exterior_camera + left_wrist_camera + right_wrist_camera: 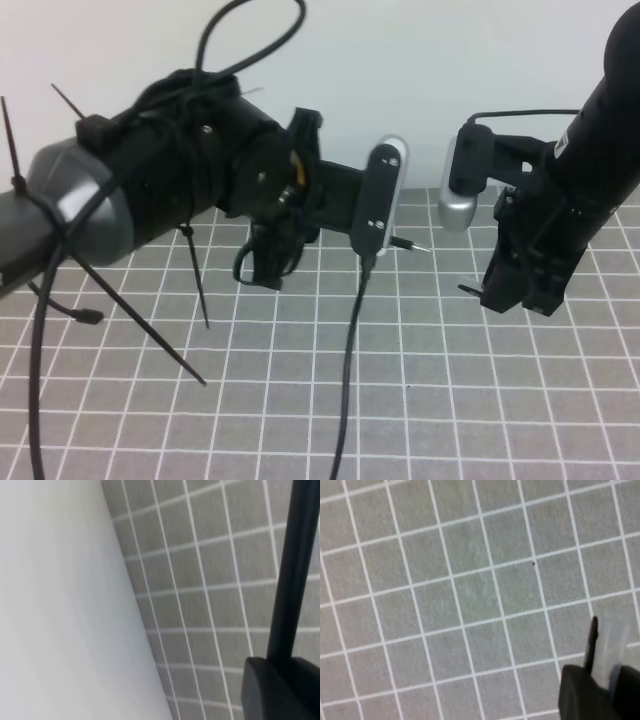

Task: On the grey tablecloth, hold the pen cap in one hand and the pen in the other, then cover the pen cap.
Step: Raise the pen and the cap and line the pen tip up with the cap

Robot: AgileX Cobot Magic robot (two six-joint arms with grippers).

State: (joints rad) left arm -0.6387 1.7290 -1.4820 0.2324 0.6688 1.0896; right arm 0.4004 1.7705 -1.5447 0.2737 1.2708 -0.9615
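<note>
Exterior high view: left gripper [385, 243] clamped on pen [408, 244], tip toward three o'clock; right gripper [592, 687] pinching pen cap [609, 647].

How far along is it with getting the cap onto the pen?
Both pickups look done: the left tool holds the pen and the right tool holds the pen cap, both lifted above the grey tablecloth. In hand: lining them up; a gap separates the pen tip from the cap. Left: pushing the cap on.
</note>
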